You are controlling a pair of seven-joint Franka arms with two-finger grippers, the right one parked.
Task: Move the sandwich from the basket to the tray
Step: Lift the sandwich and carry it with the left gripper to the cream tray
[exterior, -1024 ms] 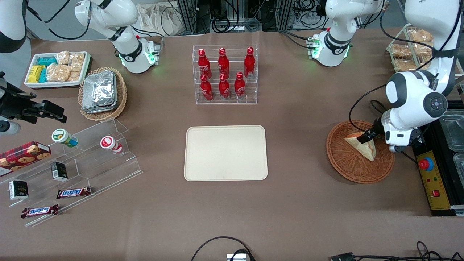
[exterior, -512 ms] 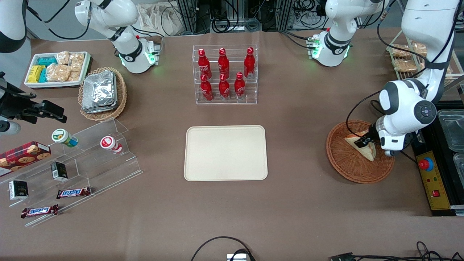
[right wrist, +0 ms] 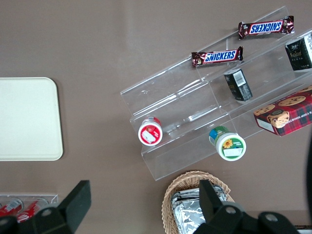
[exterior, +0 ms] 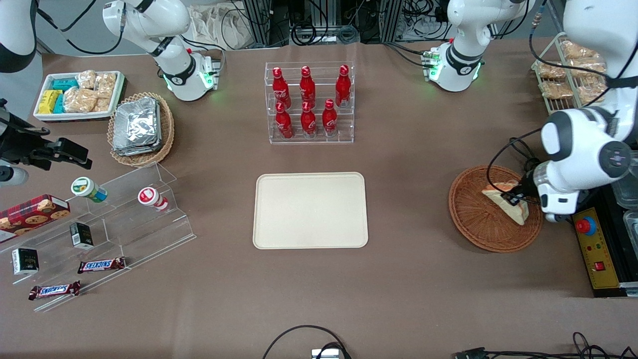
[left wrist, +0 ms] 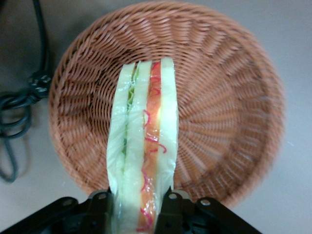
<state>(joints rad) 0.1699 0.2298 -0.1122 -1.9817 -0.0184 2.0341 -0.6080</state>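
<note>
Left wrist view, nearest first: the pincer pinches the sandwich at its narrow end, one finger pressed to each bread face. The wedge runs out from the fingers over the basket, showing a green layer beside an orange-red one between pale bread. Whether the wedge's outer end rests on the weave or hangs just above it cannot be told from this view.

Front view, with the tray as landmark: the tray lies flat on the brown bench, nothing on it. The basket stands well apart from the tray, toward the working arm's end of the bench, at about the same distance from the camera. The sandwich sits within the basket's rim, at the edge away from the tray, with the pincer closed on it. Farther from the camera than the tray stands a clear rack of red bottles.
</note>
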